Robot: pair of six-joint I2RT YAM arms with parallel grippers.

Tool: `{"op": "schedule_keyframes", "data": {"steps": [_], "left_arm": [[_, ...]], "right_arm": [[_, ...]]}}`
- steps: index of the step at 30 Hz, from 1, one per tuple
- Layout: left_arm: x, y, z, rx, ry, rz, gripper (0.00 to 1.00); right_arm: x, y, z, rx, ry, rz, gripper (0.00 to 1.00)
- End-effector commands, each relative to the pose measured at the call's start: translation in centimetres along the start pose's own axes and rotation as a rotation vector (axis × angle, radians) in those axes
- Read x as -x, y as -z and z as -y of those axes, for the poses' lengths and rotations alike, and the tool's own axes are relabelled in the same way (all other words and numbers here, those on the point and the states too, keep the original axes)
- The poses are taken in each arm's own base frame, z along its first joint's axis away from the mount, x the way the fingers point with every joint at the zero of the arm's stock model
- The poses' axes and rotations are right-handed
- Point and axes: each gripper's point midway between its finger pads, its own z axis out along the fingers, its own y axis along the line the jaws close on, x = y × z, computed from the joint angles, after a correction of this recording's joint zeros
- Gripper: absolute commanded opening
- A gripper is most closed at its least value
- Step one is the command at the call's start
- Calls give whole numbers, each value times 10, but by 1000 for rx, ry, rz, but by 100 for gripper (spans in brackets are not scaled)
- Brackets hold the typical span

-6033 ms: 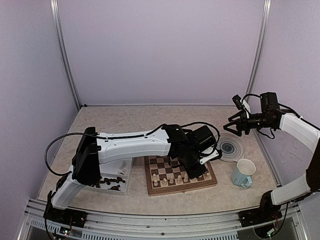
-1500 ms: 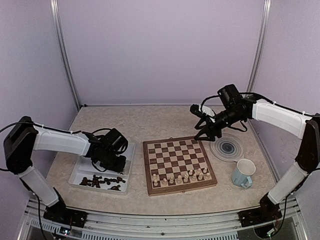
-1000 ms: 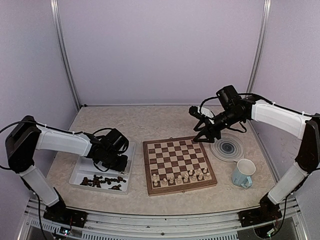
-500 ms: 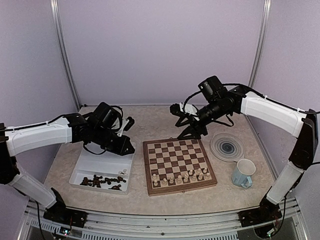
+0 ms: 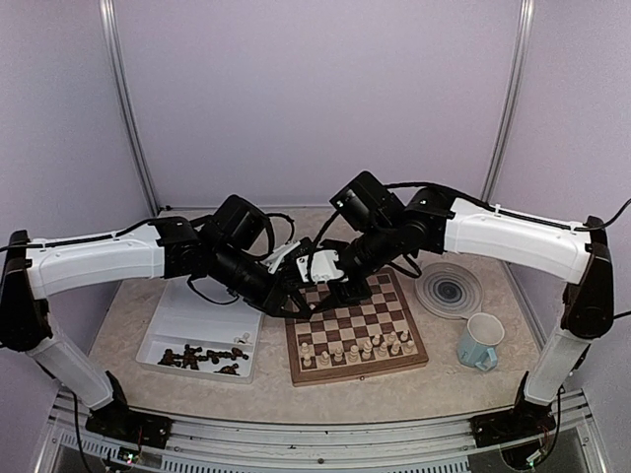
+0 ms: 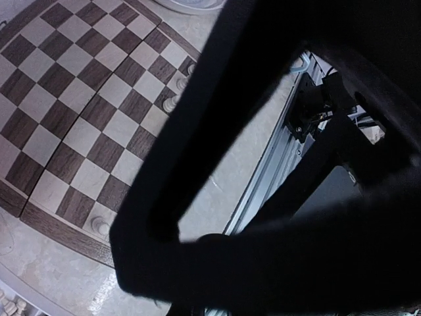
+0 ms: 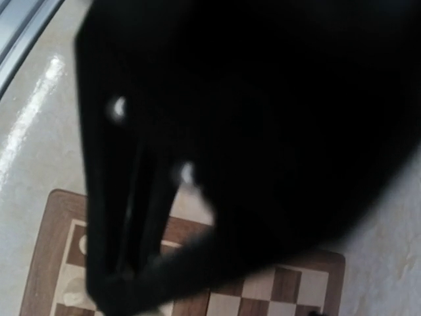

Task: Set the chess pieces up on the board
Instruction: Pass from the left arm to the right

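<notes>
Top external shows left hand (image 5: 294,301) shut, right hand (image 5: 325,276) spread wide, contents unclear, meeting above the board (image 5: 367,331)

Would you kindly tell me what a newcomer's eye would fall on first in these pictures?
First, the white-and-black left arm and right arm, meeting close together above the far left corner of the square brown-and-cream wooden chessboard in the middle of the table. Next, the pale cream wooden chessmen standing along the board's near edge, while the dark brown chessmen lie heaped in the white rectangular tray to its left.
</notes>
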Motion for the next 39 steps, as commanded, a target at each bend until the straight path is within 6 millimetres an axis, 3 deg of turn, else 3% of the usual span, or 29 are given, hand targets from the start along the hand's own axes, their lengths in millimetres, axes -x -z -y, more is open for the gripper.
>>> {"op": "schedule_keyframes", "data": {"steps": [1,8,17,20,26,29,35,39], "left_arm": [[7,-4,16,-78,-4,1,3],[8,-5,17,-97,-4,1,3],[5,-6,12,-100,-2,-9,3],[4,-6,10,-101,4,-10,2],[5,-6,8,-105,11,-6,2],[7,-4,4,-99,23,6,4],[21,5,-8,-27,25,77,27],[34,30,-5,7,2,223,37]], "right_arm": [[7,-10,-10,9,104,-43,61],[-7,-19,-36,59,162,-124,55],[-21,-18,-44,77,174,-177,53],[-22,-19,-45,76,175,-180,44],[-23,-23,-43,61,173,-184,17],[-20,-23,-37,32,150,-176,11],[-26,-25,-31,-10,68,-172,4],[-29,-12,-21,-9,-78,-89,4]]}}
